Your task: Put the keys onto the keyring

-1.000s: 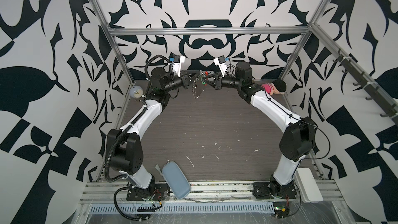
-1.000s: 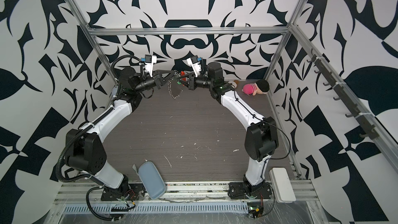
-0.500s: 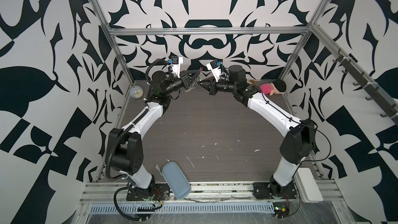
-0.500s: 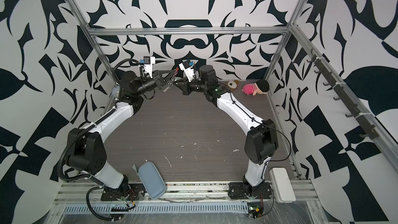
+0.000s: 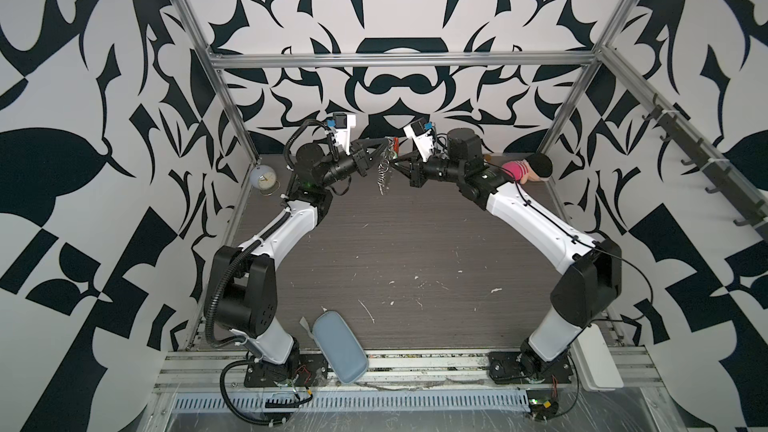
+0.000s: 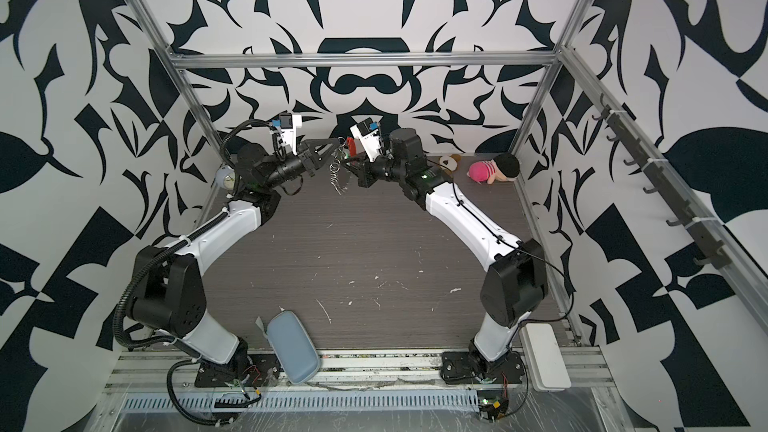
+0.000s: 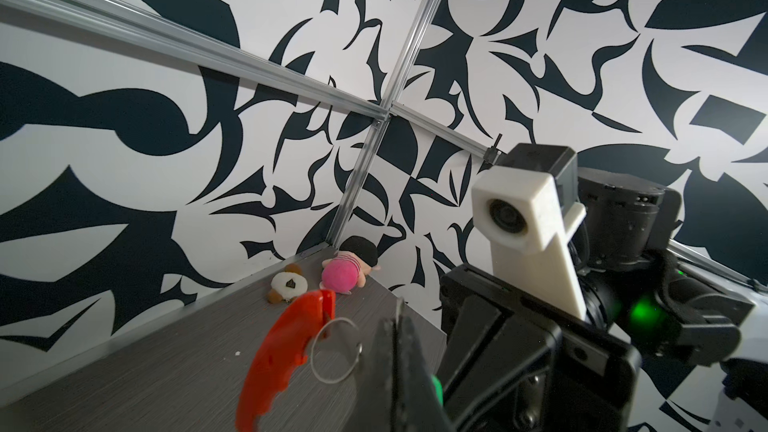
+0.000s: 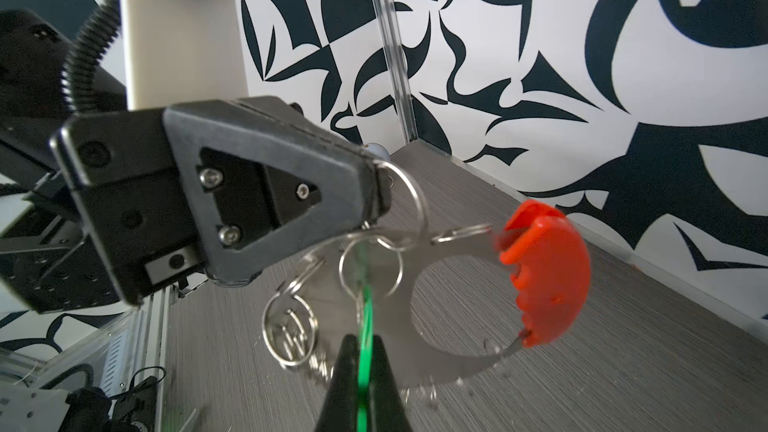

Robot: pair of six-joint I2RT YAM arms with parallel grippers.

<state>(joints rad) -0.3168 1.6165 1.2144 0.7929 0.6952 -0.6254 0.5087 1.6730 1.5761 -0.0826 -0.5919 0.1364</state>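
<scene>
The keyring [image 8: 449,363], a metal oval loop with a red bar [image 8: 544,272], hangs in the air at the back of the table. My left gripper [image 8: 376,195] is shut on it, pinching it at its fingertips. Several small silver rings [image 5: 381,180] dangle below it in both top views, and the red bar [image 6: 351,145] sticks up. The green tag [image 8: 365,326] of the keys shows edge-on, and my right gripper [image 8: 360,353] is shut on it. The tag's tip reaches in among the rings. The silver key is hidden. In the left wrist view the red bar [image 7: 286,351] and one ring [image 7: 334,351] lie beside my left gripper [image 7: 399,367].
A pale blue alarm clock [image 5: 264,178] stands at the back left corner. A pink doll [image 5: 525,168] and a small plush toy [image 6: 449,162] lie at the back right. A blue-grey case [image 5: 338,347] lies at the front edge, and a white box [image 6: 544,355] sits at the front right.
My right gripper has moved left, close up to the left gripper, and has closed fully on the green tag. The dangling rings swung up and hang down again.
</scene>
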